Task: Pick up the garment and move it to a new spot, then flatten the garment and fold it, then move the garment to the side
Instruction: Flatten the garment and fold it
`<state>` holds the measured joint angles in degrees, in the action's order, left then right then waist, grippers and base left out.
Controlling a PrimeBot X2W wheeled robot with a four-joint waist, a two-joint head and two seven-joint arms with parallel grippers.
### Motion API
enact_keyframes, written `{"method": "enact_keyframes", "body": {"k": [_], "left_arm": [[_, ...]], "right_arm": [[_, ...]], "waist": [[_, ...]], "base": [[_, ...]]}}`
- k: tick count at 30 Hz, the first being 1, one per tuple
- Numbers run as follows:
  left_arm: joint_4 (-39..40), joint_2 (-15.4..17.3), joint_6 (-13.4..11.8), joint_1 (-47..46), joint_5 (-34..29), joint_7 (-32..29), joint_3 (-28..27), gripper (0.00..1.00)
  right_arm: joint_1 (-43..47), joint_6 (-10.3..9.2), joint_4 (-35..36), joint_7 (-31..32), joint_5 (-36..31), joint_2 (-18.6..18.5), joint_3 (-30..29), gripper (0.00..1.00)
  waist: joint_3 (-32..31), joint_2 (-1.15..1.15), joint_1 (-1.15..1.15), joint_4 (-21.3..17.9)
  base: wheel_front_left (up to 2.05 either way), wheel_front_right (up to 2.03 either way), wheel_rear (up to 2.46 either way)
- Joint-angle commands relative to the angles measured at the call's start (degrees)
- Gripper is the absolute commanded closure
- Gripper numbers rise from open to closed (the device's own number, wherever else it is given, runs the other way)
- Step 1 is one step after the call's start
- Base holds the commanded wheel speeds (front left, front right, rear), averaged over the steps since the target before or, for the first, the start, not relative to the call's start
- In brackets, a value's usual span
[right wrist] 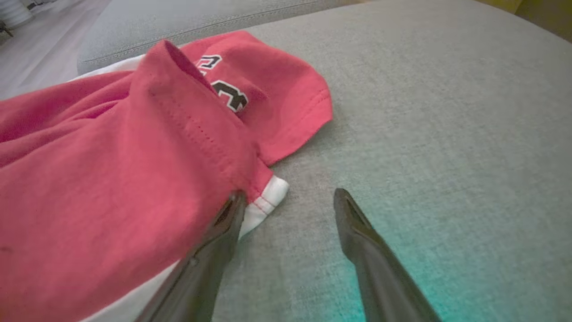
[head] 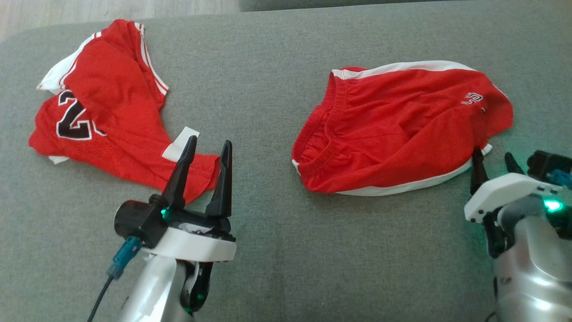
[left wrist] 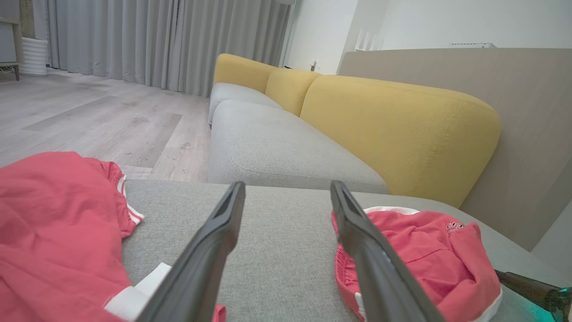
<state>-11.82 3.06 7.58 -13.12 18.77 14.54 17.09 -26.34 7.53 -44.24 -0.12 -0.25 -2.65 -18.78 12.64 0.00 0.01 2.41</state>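
1. two red garments lie on the grey cushion (head: 268, 250): one jersey (head: 111, 112) at far left, one pair of shorts (head: 393, 129) right of centre. they are well apart, with bare cushion between.
2. nothing marks which one is "the garment". judging by the arms, the shorts look like the target, since the right gripper (head: 493, 154) sits at their near-right corner.
3. key relation: the shorts lie left of and beyond the right gripper. their long axis runs left-right, waistband at the left end, leg hems at the right. white trim runs along the near and far edges.
4. right gripper: spread wide, grasping nothing. in the right wrist view its left finger (right wrist: 210, 255) touches or sits just under the white-trimmed hem corner (right wrist: 268, 197); cannot tell which. the other finger is over bare cushion.
5. left gripper (head: 210, 142): also spread wide and empty. its tips are over the jersey's near-right corner and the shorts are well to its right. so the right arm is nearer the shorts, the left arm nearer the jersey.
6. count: two garments, two grippers with two fingers each, one cushion. a yellow-backed sofa (left wrist: 402, 129) and wood floor (left wrist: 89, 116) lie beyond the far edge.
7. judgement: nothing is lifted, so the task is at its start. the next move calls for closing on the hem corner. the risk is pinching only the top layer or the trim, so the shorts would hang unevenly.
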Motion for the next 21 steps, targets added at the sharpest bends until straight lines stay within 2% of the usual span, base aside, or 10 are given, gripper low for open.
{"method": "enact_keyframes", "body": {"k": [1, 7, 9, 10, 16, 21], "left_arm": [[1.59, 0.58, -0.09, -2.35, 0.36, 0.46, -1.47, 0.00], [1.47, 0.61, -0.09, -2.38, 0.33, 0.46, -1.65, 0.00], [1.40, 0.60, -0.09, -2.38, 0.27, 0.46, -1.68, 0.00], [1.36, 0.59, -0.09, -2.36, 0.25, 0.46, -1.71, 0.00], [1.06, 0.57, -0.09, -2.05, 0.22, 0.46, -2.12, 0.00], [1.05, 0.49, -0.09, -1.34, 0.26, 0.46, -2.75, 0.00]], "right_arm": [[-2.44, -0.04, 0.31, -1.05, -0.87, -0.22, 1.31, 0.00], [-3.98, -0.04, -3.43, -2.18, -3.05, -0.22, 1.55, 0.00], [-4.26, -0.04, -4.37, -2.51, -4.18, -0.22, 1.41, 0.89], [-4.39, -0.04, -4.76, -2.82, -4.58, -0.22, 1.32, 1.00], [-4.39, -0.04, -5.43, -4.75, -6.56, -0.22, 0.57, 1.00], [-2.69, -0.04, -3.30, -6.40, -6.93, -0.22, -2.68, 1.00]], "waist": [[0.07, 0.00, -0.01, 0.13], [0.10, 0.00, -0.01, 0.14], [0.03, 0.00, -0.01, 0.05], [-0.05, 0.00, -0.01, -0.04], [-0.83, 0.00, -0.01, -0.78], [-2.06, 0.00, -0.01, -1.91]], "base": [[0.00, 0.00, 0.00], [0.00, 0.00, 0.00], [0.00, 0.00, 0.00], [0.00, 0.00, 0.00], [0.00, 0.00, 0.00], [0.00, 0.00, 0.00]]}}
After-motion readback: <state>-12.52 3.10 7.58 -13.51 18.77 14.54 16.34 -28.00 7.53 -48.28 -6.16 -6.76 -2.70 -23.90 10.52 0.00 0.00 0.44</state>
